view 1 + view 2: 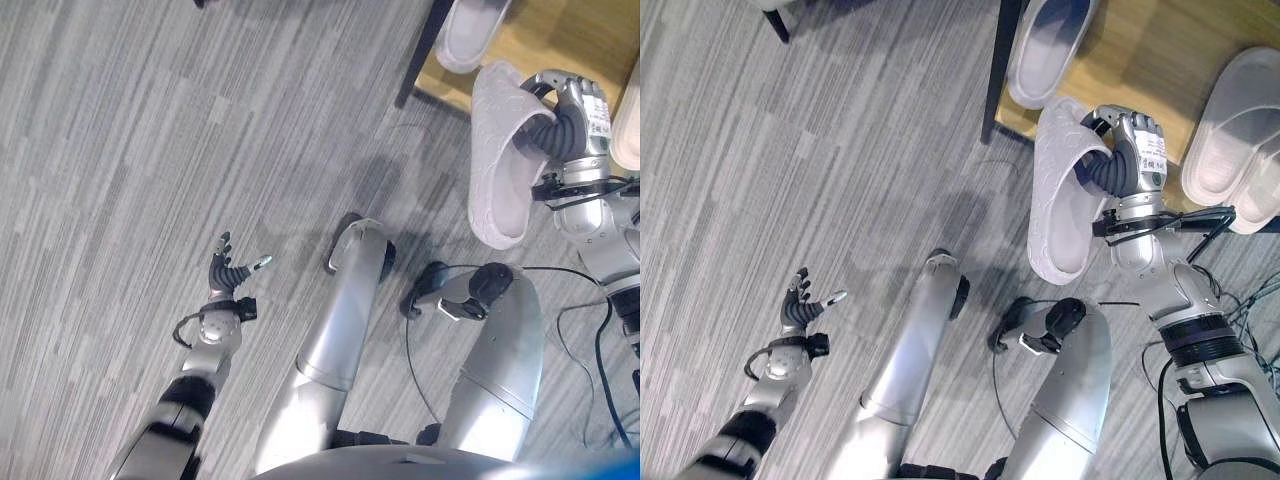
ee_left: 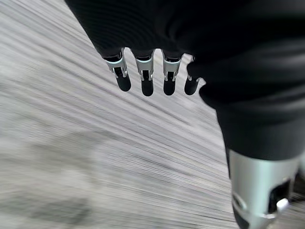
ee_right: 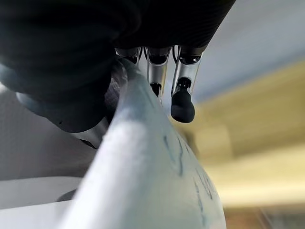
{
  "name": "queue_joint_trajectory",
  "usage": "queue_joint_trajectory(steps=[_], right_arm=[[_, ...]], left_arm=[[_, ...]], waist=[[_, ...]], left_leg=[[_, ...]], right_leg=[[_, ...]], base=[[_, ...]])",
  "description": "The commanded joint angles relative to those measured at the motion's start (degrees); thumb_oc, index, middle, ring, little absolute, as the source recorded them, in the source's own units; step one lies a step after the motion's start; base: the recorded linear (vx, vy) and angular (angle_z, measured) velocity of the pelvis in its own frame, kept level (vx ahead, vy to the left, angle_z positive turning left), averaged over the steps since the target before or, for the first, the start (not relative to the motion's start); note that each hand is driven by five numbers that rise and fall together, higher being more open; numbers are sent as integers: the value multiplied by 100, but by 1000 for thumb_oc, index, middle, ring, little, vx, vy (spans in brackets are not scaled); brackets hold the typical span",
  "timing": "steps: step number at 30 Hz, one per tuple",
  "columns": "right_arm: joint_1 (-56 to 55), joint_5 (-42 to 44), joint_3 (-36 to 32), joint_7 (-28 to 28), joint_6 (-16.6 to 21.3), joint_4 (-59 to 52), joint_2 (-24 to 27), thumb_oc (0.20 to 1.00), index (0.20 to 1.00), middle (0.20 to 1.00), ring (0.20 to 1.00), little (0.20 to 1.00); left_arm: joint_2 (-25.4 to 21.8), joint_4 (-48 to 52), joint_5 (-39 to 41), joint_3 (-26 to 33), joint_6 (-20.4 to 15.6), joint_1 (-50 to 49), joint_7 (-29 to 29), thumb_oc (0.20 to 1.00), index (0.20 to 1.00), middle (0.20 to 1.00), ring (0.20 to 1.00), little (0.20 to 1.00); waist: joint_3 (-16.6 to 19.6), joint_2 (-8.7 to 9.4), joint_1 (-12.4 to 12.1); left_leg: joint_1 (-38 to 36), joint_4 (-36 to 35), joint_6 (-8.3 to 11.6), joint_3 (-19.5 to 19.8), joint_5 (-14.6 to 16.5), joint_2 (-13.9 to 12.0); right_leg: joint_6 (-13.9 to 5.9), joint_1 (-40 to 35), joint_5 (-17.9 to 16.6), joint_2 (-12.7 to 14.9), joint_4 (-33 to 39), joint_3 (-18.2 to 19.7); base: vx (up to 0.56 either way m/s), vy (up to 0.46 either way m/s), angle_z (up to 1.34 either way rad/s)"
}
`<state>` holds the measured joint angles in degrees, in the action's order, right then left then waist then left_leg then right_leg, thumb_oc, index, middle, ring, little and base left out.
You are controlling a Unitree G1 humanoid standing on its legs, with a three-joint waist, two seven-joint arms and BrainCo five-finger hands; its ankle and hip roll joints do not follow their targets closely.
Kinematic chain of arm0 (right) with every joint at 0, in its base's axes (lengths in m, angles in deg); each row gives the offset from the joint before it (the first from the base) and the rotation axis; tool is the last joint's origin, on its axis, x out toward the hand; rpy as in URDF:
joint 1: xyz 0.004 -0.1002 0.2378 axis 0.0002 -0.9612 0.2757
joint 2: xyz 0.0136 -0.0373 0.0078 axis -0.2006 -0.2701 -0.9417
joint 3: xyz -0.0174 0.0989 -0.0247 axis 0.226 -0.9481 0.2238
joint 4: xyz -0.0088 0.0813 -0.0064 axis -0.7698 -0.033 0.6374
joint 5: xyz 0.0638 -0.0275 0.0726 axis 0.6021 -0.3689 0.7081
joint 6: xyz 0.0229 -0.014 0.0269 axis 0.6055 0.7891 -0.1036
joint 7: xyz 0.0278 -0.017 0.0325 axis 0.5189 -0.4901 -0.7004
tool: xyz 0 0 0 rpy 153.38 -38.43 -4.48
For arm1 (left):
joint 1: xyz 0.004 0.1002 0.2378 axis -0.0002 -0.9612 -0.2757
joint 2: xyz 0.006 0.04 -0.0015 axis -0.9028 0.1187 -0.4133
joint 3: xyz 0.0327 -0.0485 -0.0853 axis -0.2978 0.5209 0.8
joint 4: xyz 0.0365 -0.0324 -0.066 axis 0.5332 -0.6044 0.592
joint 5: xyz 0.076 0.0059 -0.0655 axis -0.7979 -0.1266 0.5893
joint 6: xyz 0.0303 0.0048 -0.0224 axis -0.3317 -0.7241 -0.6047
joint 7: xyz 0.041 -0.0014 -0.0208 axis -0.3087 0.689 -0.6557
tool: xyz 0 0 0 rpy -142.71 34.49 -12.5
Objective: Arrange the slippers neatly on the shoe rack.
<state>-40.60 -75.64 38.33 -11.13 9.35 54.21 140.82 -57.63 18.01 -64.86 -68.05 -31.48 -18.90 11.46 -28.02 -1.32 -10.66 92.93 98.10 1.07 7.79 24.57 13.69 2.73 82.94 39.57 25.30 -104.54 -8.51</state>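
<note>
Right eye view shows your right hand (image 1: 1132, 150) curled, pinching the slipper (image 1: 1065, 190) edge; set it flat beside the rack's (image 1: 1140, 60) pairs. Left hand (image 1: 798, 305) hangs spread.

Right hand gripping, left hand idle.
The right hand (image 1: 1132, 150) is raised at the end of its outstretched arm, back of the hand up, fingers (image 3: 182, 98) and thumb curled round the edge of a slipper (image 1: 1065, 190). The left hand (image 1: 228, 270) hangs low on the robot's left, arm extended, fingers (image 2: 147, 78) straight and spread, holding nothing.
</note>
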Motion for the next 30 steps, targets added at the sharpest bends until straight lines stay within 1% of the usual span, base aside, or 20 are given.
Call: queue_joint_trajectory(steps=[1, 3, 4, 9, 10, 11, 12, 15, 17, 19, 21, 22, 25, 27, 28, 29, 30], right_arm=[[416, -131, 75, -738, -95, 443, 415, 200, 200, 200, 200, 200], [1075, 11, 378, -753, -184, 815, 594, 200, 200, 200, 200, 200], [1742, 344, 638, -874, -150, 1411, 647, 200, 200, 200, 200, 200], [2523, 828, 1199, -723, -88, 2475, 761, 200, 200, 200, 200, 200], [2741, 1022, 1350, -687, -36, 2709, 760, 200, 200, 200, 200, 200], [2804, 1091, 1409, -658, -25, 2820, 796, 200, 200, 200, 200, 200], [2859, 1179, 1475, -658, -1, 2864, 785, 200, 200, 200, 200, 200], [3045, 1356, 1632, -600, 2, 2964, 814, 200, 200, 200, 200, 200], [3184, 1420, 1780, -559, -24, 3193, 804, 200, 200, 200, 200, 200], [3466, 1565, 2024, -535, -28, 3653, 758, 200, 200, 200, 200, 200], [3705, 1619, 2247, -509, -29, 3827, 720, 200, 200, 200, 200, 200], [3988, 1587, 2542, -473, -38, 3989, 724, 200, 200, 200, 200, 200], [4159, 1520, 2719, -459, -52, 4105, 729, 200, 200, 200, 200, 200], [4451, 1459, 2960, -417, -94, 4594, 686, 200, 200, 200, 200, 200], [4581, 1491, 3015, -479, -109, 4856, 639, 884, 884, 884, 884, 884], [4638, 1482, 3056, -506, -120, 4939, 619, 1000, 1000, 1000, 1000, 1000], [4728, 1358, 3165, -588, -193, 5088, 624, 1000, 1000, 1000, 1000, 1000]], left_arm=[[112, -780, -38, 101, -388, -344, 311, 1000, 1000, 1000, 1000, 1000], [54, -681, -21, 65, -414, -392, 323, 1000, 1000, 1000, 1000, 1000], [-62, -350, -30, -9, -490, -495, 356, 1000, 1000, 1000, 1000, 1000], [-312, 1, -114, -46, -550, -662, 378, 1000, 1000, 1000, 1000, 1000], [-385, 27, -169, -67, -564, -746, 363, 1000, 1000, 1000, 1000, 1000], [-423, 17, -175, -59, -587, -804, 366, 1000, 1000, 1000, 1000, 1000], [-441, 7, -129, -36, -595, -849, 352, 1000, 1000, 1000, 1000, 1000], [-522, 137, -58, 6, -632, -976, 345, 1000, 1000, 1000, 1000, 1000], [-624, 219, -26, 10, -652, -1034, 368, 1000, 1000, 1000, 1000, 1000], [-807, 424, 150, 39, -703, -1215, 273, 1000, 1000, 1000, 1000, 1000], [-881, 565, 229, 85, -714, -1320, 214, 1000, 1000, 1000, 1000, 1000], [-951, 626, 218, 135, -727, -1433, 211, 1000, 1000, 1000, 1000, 1000], [-968, 689, 241, 170, -733, -1520, 175, 1000, 1000, 1000, 1000, 1000], [-1013, 641, 260, 176, -757, -1644, 126, 1000, 1000, 1000, 1000, 1000], [-1036, 577, 252, 135, -758, -1638, 114, 1000, 1000, 1000, 1000, 1000], [-1034, 558, 219, 114, -755, -1629, 128, 1000, 1000, 1000, 1000, 1000], [-1023, 522, 194, 85, -756, -1641, 133, 1000, 1000, 1000, 1000, 1000]], waist=[[805, 21, 38], [657, 11, -45], [316, -96, -185], [-30, -175, -400], [-129, -199, -476], [-165, -199, -506], [-168, -205, -529], [-177, -247, -615], [-177, -292, -676], [-177, -392, -821], [-177, -460, -898], [-177, -537, -972], [-177, -564, -989], [-177, -602, -1031], [-177, -626, -1049], [-177, -631, -1048], [-177, -619, -1044]], left_leg=[[-310, -128, -317, 514, 500, 240], [-298, 222, -309, 475, 686, 245], [-297, 787, -304, 406, 919, 254], [-297, 1409, -295, 472, 1163, 249], [-297, 1589, -287, 499, 1229, 246], [-297, 1656, -289, 529, 1252, 241], [-297, 1714, -286, 536, 1300, 202], [-297, 1881, -296, 598, 1440, 192], [-297, 2036, -307, 696, 1522, 196], [-297, 2130, -309, 846, 1617, 178], [-297, 2102, -309, 927, 1629, 170], [-297, 2025, -315, 1003, 1602, 179], [-297, 2002, -310, 1028, 1607, 181], [-297, 1953, -290, 1056, 1592, 165], [-297, 1910, -279, 1052, 1577, 158], [-297, 1878, -269, 1046, 1562, 145], [-297, 1863, -259, 1026, 1573, 136]], right_leg=[[73, 99, -142, -18, 245, 296], [103, 189, -31, -47, -138, 517], [141, 195, 54, -107, -681, 826], [152, 165, 149, -142, -1226, 1083], [127, 176, 150, -183, -1413, 1195], [126, 161, 151, -180, -1484, 1227], [129, 142, 163, -197, -1508, 1252], [131, 112, 150, -220, -1609, 1324], [162, 43, 148, -202, -1642, 1263], [175, -71, 99, -151, -1585, 1162], [173, -117, 74, -154, -1519, 1123], [201, -154, 52, -169, -1405, 1043], [205, -179, 21, -165, -1380, 1041], [241, -198, 2, -148, -1320, 1028], [244, -200, -11, -145, -1294, 1021], [258, -200, -16, -144, -1276, 1028], [292, -191, 17, -148, -1290, 1035]], base=[[214, 80, -65], [183, 72, -34], [150, 76, -1], [79, 40, 2], [59, 32, -6], [69, 23, -6], [60, 5, -4], [48, 17, -6], [38, 22, -7], [23, 42, -9], [-12, 51, -10], [-18, 65, -9], [-6, 24, 1], [-14, 46, 2], [-15, 46, -3], [-4, 24, -3], [-3, 30, 0]])
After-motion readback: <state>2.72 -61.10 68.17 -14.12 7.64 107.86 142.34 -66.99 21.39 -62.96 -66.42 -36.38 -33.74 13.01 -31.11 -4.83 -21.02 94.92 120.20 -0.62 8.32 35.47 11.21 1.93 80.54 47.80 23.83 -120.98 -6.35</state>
